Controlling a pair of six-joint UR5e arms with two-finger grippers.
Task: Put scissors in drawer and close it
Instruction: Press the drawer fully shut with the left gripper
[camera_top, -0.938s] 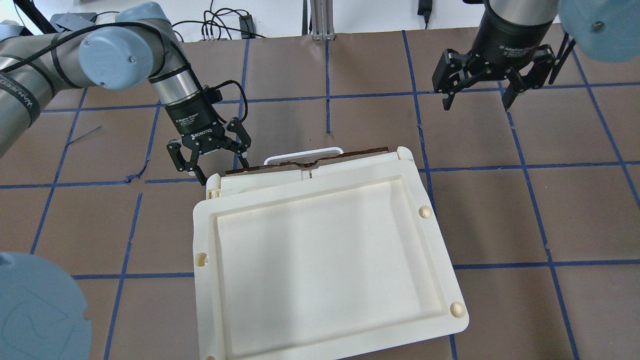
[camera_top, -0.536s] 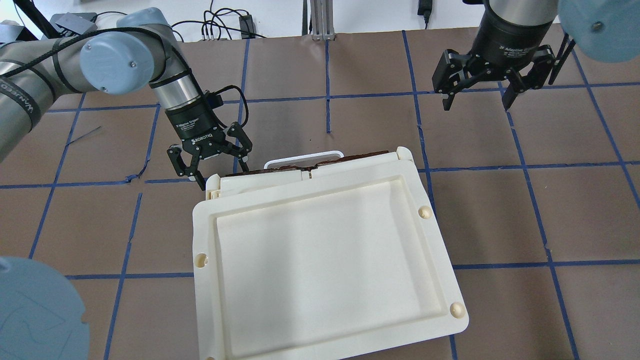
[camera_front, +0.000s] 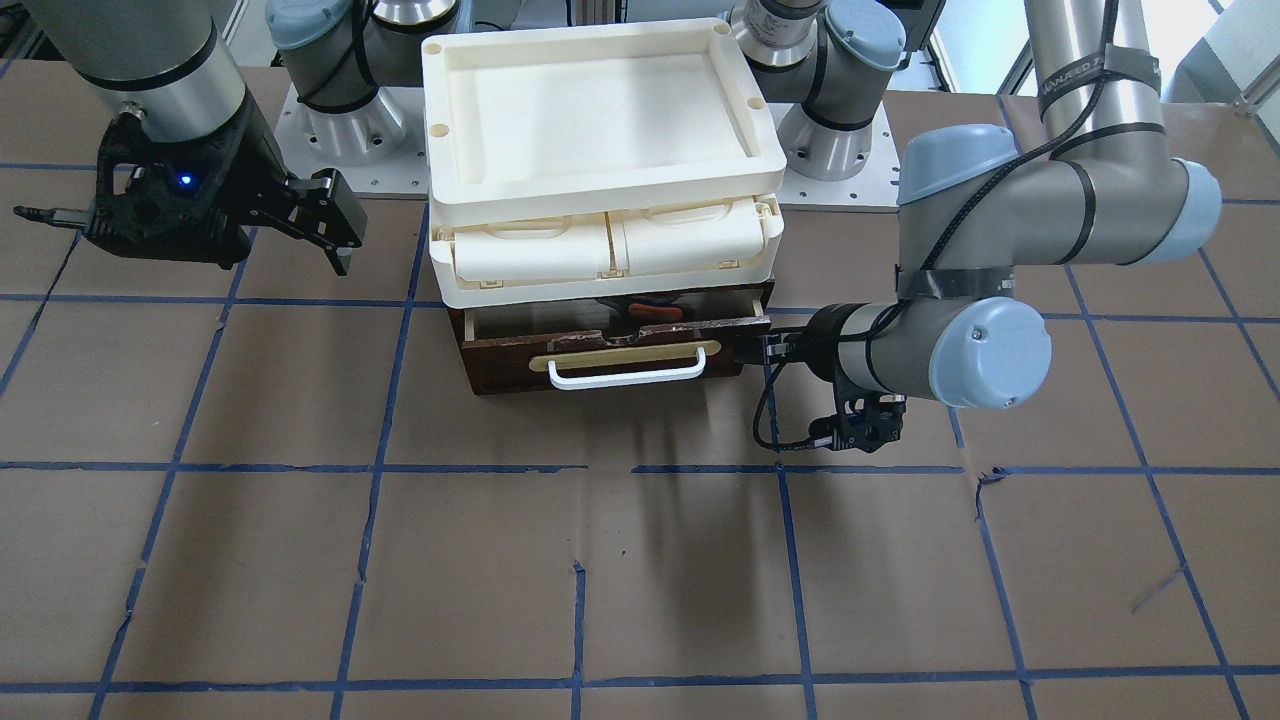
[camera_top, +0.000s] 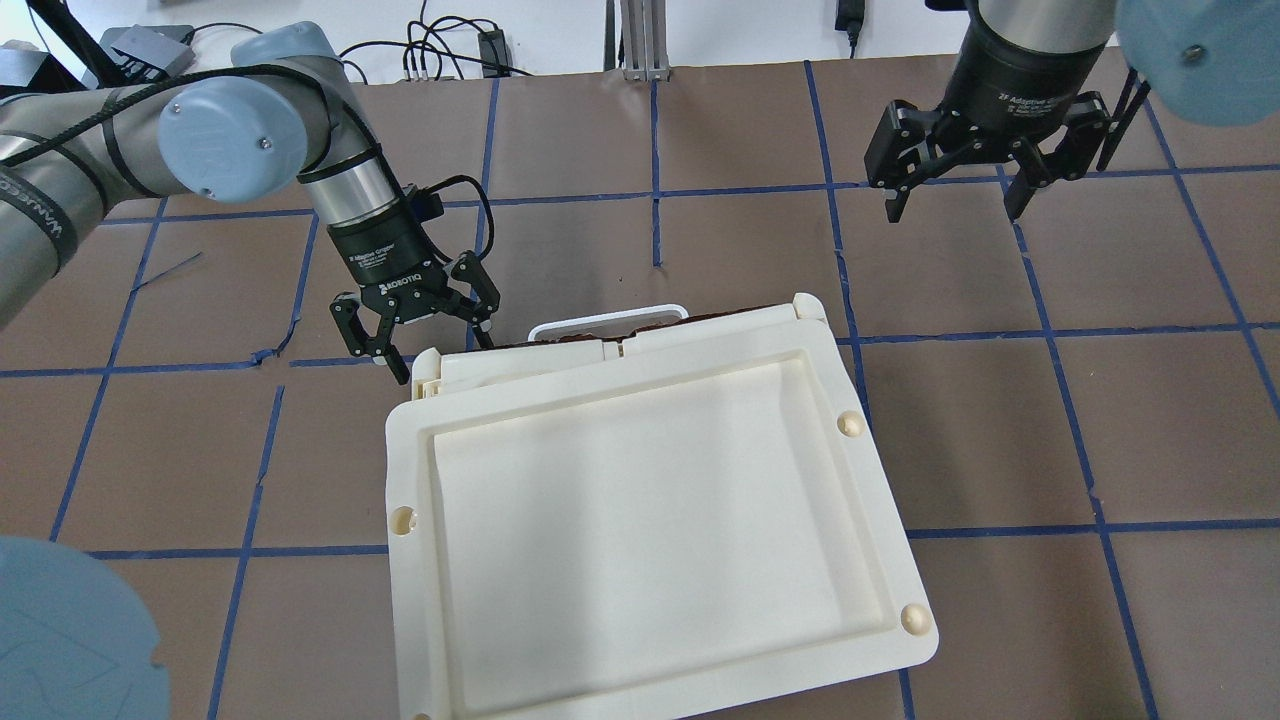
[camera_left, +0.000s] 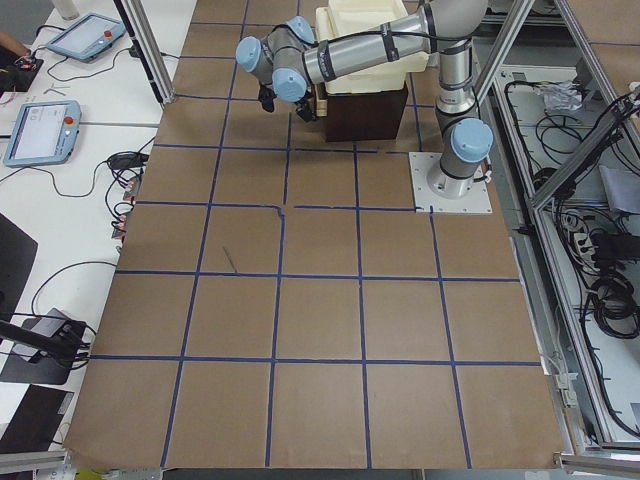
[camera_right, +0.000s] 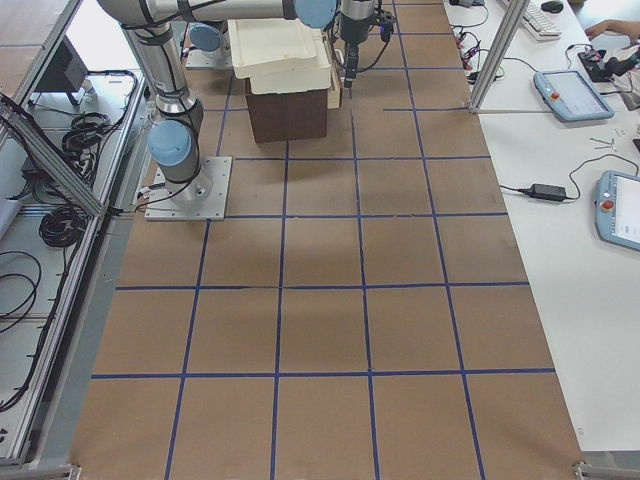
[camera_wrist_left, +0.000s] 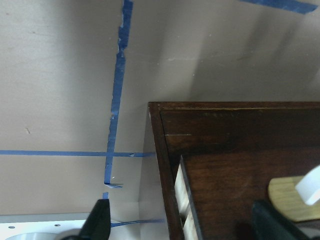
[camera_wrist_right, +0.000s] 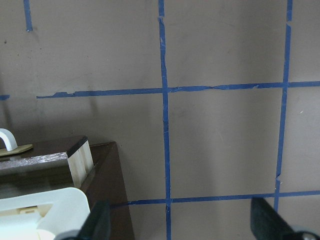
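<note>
The drawer (camera_front: 610, 352), dark brown front with a white bar handle (camera_top: 608, 318), stands partly out of the cabinet. Inside it, an orange-lined loop of the scissors (camera_front: 655, 311) shows; their blades are hidden under the cream unit. My left gripper (camera_top: 432, 348) is open at the left end of the drawer front. In the left wrist view its fingers (camera_wrist_left: 97, 222) straddle the corner of the drawer front (camera_wrist_left: 235, 150). My right gripper (camera_top: 952, 205) hangs open above the table, far right, holding nothing. In the right wrist view its fingers (camera_wrist_right: 270, 222) frame mostly table.
A cream plastic tray (camera_top: 410, 470) sits on top of cream compartments (camera_front: 610, 245) over the drawer. The table is brown paper with blue tape lines (camera_top: 655, 195). Cables lie beyond the far edge (camera_top: 440, 50).
My left gripper has moved nearer the cabinet, and the drawer front has slid inward; less of its brown top edge shows. The right gripper has not moved.
</note>
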